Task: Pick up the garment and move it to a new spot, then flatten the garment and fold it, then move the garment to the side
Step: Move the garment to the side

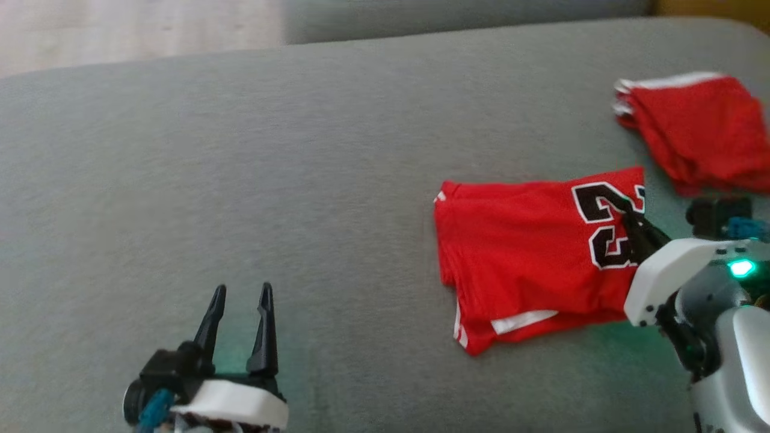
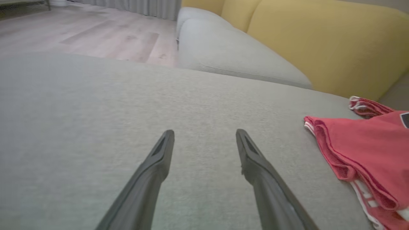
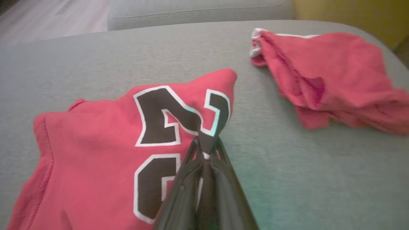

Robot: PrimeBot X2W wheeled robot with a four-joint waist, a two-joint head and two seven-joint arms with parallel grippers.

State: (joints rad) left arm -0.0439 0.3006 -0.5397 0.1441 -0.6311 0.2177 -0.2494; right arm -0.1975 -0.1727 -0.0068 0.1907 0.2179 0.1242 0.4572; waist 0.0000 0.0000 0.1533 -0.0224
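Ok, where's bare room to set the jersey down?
Free: the grey cushion left of the jersey, around the open left gripper. Narrow strip between jersey and second red garment. Crowded: right end, where the right gripper pinches the jersey.

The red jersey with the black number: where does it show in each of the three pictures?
Head view: red jersey right of centre, right gripper pinching its numbered edge.
Left wrist view: at the right edge, lower half.
Right wrist view: lower left, pinched by that gripper.
Shared landmark: the second red garment lying beyond it.
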